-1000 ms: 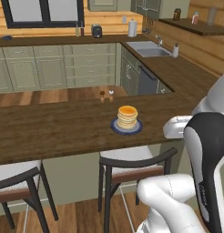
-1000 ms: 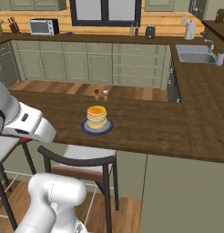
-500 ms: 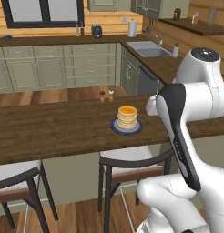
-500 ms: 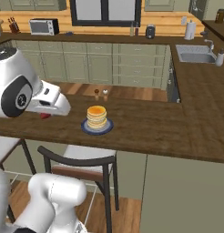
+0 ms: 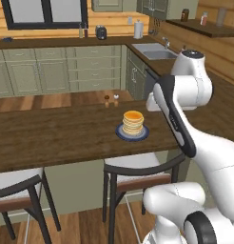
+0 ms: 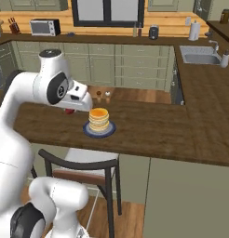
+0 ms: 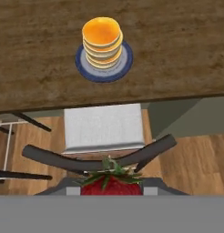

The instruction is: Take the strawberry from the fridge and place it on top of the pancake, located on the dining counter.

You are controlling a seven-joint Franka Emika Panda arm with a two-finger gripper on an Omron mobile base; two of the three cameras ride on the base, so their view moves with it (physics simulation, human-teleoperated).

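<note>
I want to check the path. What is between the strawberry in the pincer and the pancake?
In the hand view, a stool and bare dining counter separate the strawberry from the pancake.

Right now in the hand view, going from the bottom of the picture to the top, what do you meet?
strawberry → stool's dark backrest → pale stool seat → dining counter's edge → blue plate → pancake

Both base views look forward and down from behind the arm. They share the pancake (image 5: 133,122) on the worktop (image 5: 52,138). The hand view looks down on it from above.
</note>
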